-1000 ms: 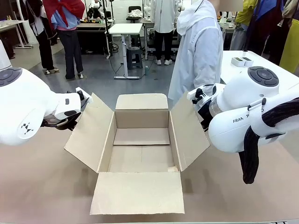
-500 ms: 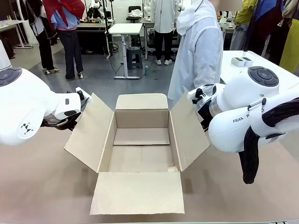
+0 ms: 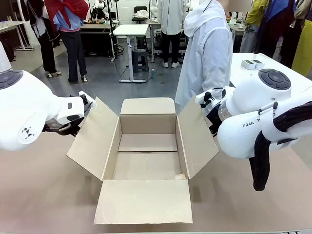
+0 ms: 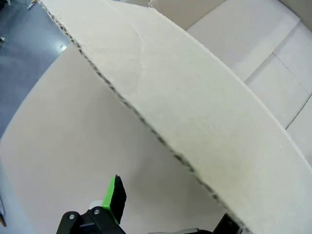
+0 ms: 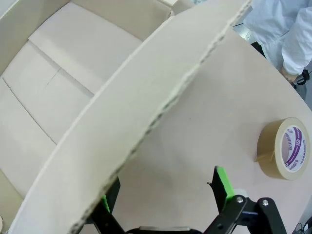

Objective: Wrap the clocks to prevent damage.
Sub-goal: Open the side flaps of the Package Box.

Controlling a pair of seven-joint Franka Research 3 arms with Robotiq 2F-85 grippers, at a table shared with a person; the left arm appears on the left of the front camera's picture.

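Item 1. Cardboard box: stands open at the middle of the table, four flaps folded outward, the front flap lying flat toward the near edge.

Item 2. Left gripper: at the outer edge of the box's left flap. Jaws spread wide, the flap's corrugated edge running over one of them. One green pad stands on the table side, apart from the cardboard. The other finger is mostly hidden behind the flap. Nothing is clamped.

Item 3. Right gripper: at the outer edge of the right flap. Jaws spread wide. One finger sits just under the flap's edge; whether it touches cannot be told. The other finger, green pad, stands well clear over the table.

Item 4. Brown tape roll: on the table outside the right flap, apart from it, toward the far edge.

Item 5. Person: white coat, standing at the far edge, behind the box's right rear corner.
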